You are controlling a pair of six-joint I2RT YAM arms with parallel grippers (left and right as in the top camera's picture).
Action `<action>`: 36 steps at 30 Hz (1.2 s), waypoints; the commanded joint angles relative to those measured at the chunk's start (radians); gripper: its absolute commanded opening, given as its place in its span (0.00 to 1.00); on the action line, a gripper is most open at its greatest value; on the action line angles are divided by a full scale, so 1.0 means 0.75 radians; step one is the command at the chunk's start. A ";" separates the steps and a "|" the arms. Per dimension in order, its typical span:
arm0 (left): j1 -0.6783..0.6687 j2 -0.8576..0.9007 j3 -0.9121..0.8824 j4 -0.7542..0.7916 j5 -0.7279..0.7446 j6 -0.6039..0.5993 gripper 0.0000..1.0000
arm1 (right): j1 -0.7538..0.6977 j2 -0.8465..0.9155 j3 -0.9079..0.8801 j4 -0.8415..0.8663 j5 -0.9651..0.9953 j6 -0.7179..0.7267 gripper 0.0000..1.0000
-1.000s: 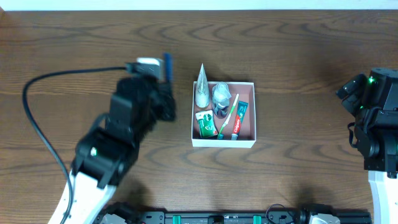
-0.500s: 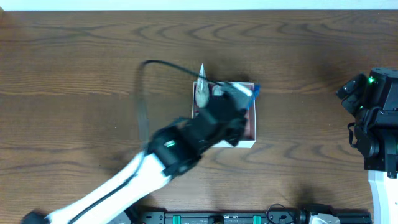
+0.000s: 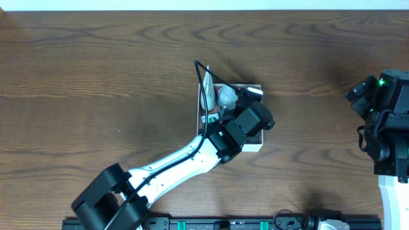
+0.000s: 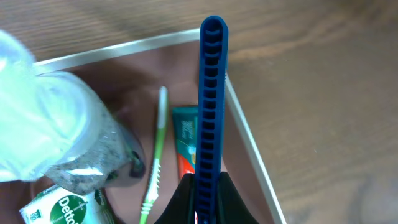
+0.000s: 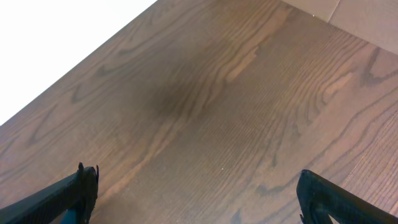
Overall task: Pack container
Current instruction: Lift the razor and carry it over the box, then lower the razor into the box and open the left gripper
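Left gripper (image 4: pixel 205 196) jaws are clenched on a blue comb (image 4: pixel 211 93), long axis pointing to 12 o'clock in the wrist view, above the container (image 4: pixel 249 146) at its 3 o'clock wall. Inside lie 1 green toothbrush (image 4: pixel 154 155), a toothpaste tube (image 4: pixel 185 134), Dettol soap (image 4: pixel 59 208) and a clear plastic-wrapped item (image 4: pixel 56 124). The right gripper (image 5: pixel 199 193), released, sits well apart at 3 o'clock, so the left arm is nearer

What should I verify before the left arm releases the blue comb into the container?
1. Grip: left end effector shut on blue comb: ok.
2. Position: comb above the container, along its right wall: ok.
3. Comb's far tip inside the walls: cannot tell.
4. Bare floor beneath: not ok; toothpaste tube lies under it, green toothbrush alongside.
5. Clearance: right end effector open, away from the container: ok.
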State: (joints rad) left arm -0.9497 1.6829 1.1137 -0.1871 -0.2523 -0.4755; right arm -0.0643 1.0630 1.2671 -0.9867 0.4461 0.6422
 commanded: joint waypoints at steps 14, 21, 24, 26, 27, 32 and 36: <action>-0.005 0.082 0.024 0.095 -0.105 -0.150 0.06 | -0.011 -0.002 0.011 -0.003 0.027 -0.016 0.99; -0.008 0.104 0.024 0.125 -0.105 -0.173 0.06 | -0.011 -0.002 0.011 -0.003 0.027 -0.016 0.99; -0.008 0.125 0.024 0.124 -0.105 -0.176 0.06 | -0.011 -0.002 0.011 -0.003 0.027 -0.016 0.99; -0.008 0.141 0.024 0.125 -0.105 -0.176 0.06 | -0.011 -0.002 0.011 -0.003 0.027 -0.016 0.99; -0.008 0.147 0.024 0.126 -0.104 -0.177 0.06 | -0.011 -0.002 0.011 -0.003 0.027 -0.016 0.99; -0.008 0.155 0.024 0.138 -0.104 -0.176 0.06 | -0.011 -0.002 0.011 -0.003 0.027 -0.016 0.99; -0.008 0.155 0.024 0.157 -0.094 -0.176 0.11 | -0.011 -0.002 0.011 -0.003 0.027 -0.016 0.99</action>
State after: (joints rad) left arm -0.9520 1.7901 1.1137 -0.0757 -0.3065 -0.6029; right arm -0.0643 1.0630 1.2671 -0.9867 0.4461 0.6422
